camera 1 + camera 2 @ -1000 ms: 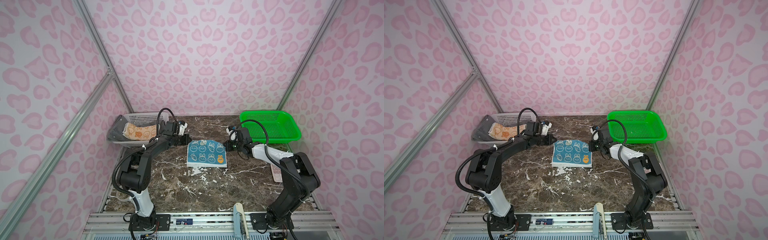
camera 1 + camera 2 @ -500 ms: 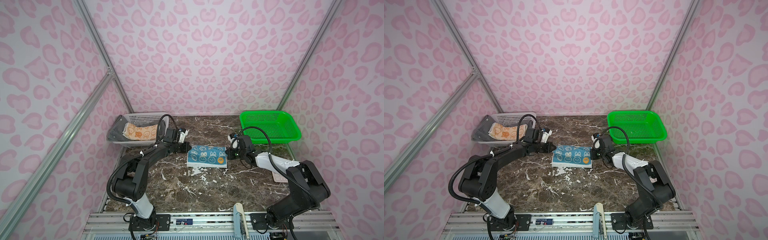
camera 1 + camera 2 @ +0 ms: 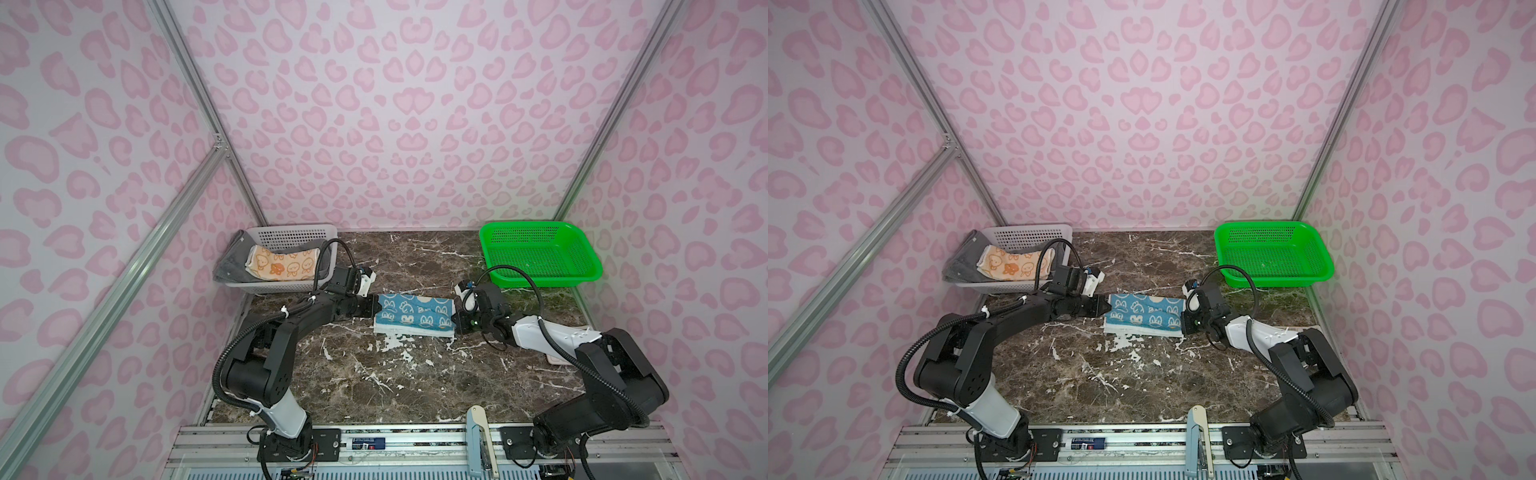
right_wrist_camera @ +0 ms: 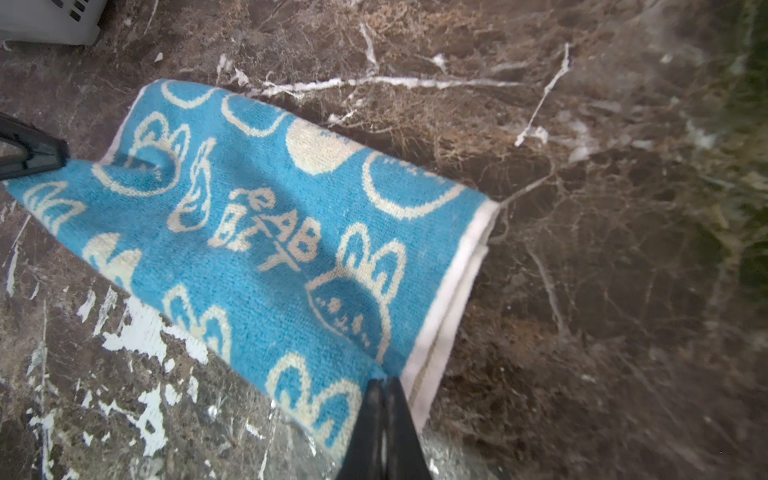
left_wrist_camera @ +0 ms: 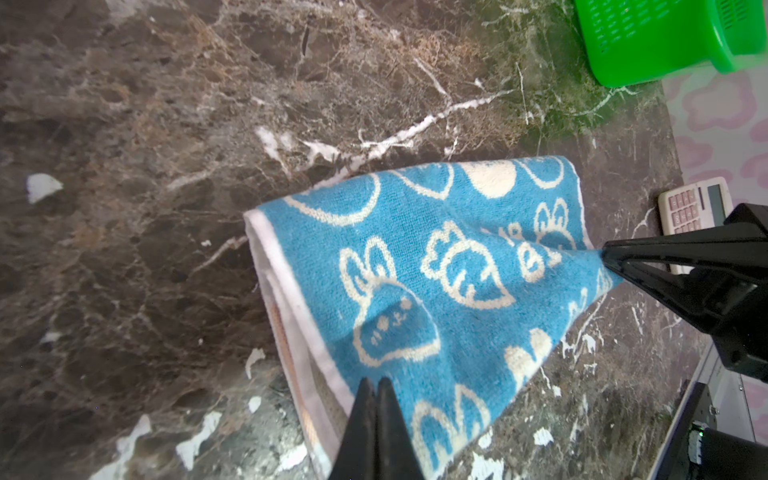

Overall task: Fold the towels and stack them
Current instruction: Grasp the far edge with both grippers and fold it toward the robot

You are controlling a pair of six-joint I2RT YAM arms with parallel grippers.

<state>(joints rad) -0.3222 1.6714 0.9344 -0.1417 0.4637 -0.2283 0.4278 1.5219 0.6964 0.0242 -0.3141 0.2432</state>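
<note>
Blue terry cloth with cream rabbit-and-carrot prints and the letters "RAB BIT": the blue towel (image 3: 413,313) (image 3: 1144,314) (image 4: 270,232) lies doubled over on the middle of the marble-patterned counter (image 3: 374,374), between the two arms. White-bordered edges show in layers at both short ends.

Left gripper (image 3: 377,307) (image 3: 1108,308) (image 5: 377,384): jaws pressed together, pinching the left end of the blue towel. The cloth puckers toward the grip.

Right gripper (image 3: 456,322) (image 3: 1182,322) (image 4: 384,384): jaws pressed together, pinching the right end of the same towel. The cloth is drawn fairly taut between the two grips.

Orange towel (image 3: 282,264) (image 3: 1013,264): printed with orange animal faces, lying in the white basket (image 3: 291,235) (image 3: 1025,237) at the far left of the counter.

Dark grey towel (image 3: 228,266) (image 3: 959,266): in the same basket, under and beside the orange one, draped over the basket's left wall.

Green basket (image 3: 544,279) (image 3: 1275,280) (image 5: 648,37): at the far right of the counter, well apart from the blue towel.

Calculator (image 5: 692,208): pale, on the counter's right edge near the right arm.
</note>
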